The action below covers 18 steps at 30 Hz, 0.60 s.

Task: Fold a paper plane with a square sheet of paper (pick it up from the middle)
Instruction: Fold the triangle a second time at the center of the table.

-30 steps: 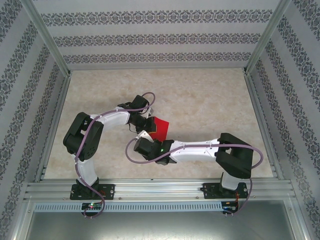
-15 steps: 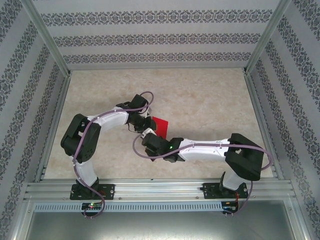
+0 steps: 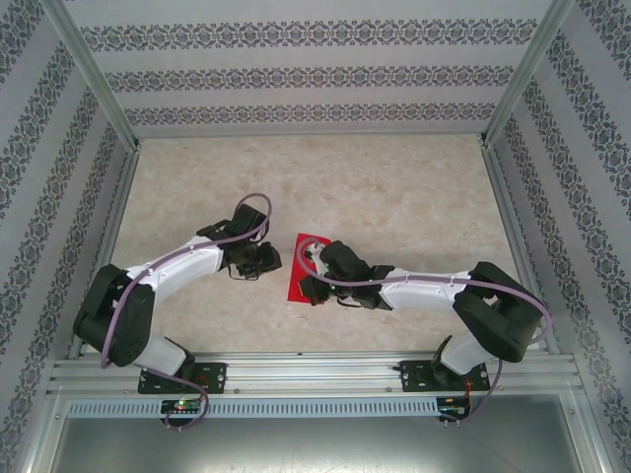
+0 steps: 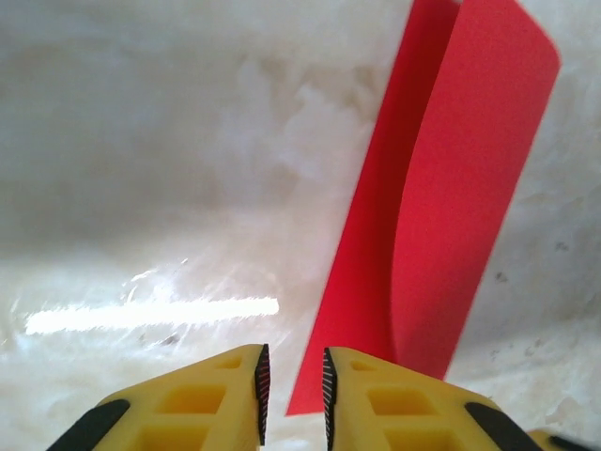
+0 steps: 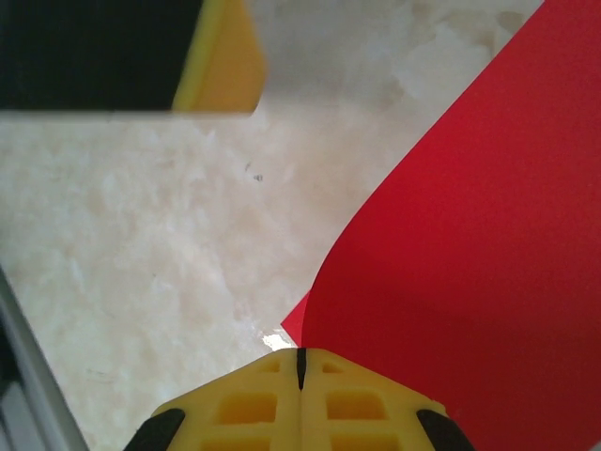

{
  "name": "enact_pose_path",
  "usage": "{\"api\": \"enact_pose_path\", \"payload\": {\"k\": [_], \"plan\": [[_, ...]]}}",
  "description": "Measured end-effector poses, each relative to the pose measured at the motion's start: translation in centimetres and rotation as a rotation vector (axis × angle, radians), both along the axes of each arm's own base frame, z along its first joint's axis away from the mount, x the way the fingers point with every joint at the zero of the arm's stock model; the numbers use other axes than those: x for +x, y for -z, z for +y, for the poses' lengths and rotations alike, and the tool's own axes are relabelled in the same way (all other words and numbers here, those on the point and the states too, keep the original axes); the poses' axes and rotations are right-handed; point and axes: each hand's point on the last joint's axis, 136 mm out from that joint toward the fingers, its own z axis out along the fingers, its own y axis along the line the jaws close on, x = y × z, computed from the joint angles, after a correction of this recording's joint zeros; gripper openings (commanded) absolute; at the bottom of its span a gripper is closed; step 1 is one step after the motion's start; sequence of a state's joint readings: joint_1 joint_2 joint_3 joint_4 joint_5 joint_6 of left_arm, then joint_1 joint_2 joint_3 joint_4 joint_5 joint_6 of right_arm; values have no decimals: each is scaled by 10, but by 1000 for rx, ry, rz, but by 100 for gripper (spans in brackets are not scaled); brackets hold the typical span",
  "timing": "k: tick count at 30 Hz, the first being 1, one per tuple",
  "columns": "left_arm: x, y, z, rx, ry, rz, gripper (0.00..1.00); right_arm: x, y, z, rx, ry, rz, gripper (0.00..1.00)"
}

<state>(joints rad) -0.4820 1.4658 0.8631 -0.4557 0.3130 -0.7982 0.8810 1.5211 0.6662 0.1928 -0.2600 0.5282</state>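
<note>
Square sheet of paper (image 4: 441, 188), seemingly pinched by right jaws, left jaws released nearby

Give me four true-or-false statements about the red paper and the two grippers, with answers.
1. The square sheet of paper lies flat and unfolded. False: it is bent over on itself, with one flap curving up.
2. The right gripper has its jaws pressed together. True.
3. The left gripper is fully shut. False: a narrow gap shows between its jaws.
4. The paper is plain red with no markings. True.
</note>
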Motion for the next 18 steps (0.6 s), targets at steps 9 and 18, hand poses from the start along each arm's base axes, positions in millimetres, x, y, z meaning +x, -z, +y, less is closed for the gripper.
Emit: {"api": "enact_pose_path", "payload": {"k": [9,18], "plan": [[-23,10,-15,-83,49,29,20,3,0,-7,74,9,61,1],[-34,33,-46,-97,125,92,15,6,0,-16,82,50,65,2]]}}
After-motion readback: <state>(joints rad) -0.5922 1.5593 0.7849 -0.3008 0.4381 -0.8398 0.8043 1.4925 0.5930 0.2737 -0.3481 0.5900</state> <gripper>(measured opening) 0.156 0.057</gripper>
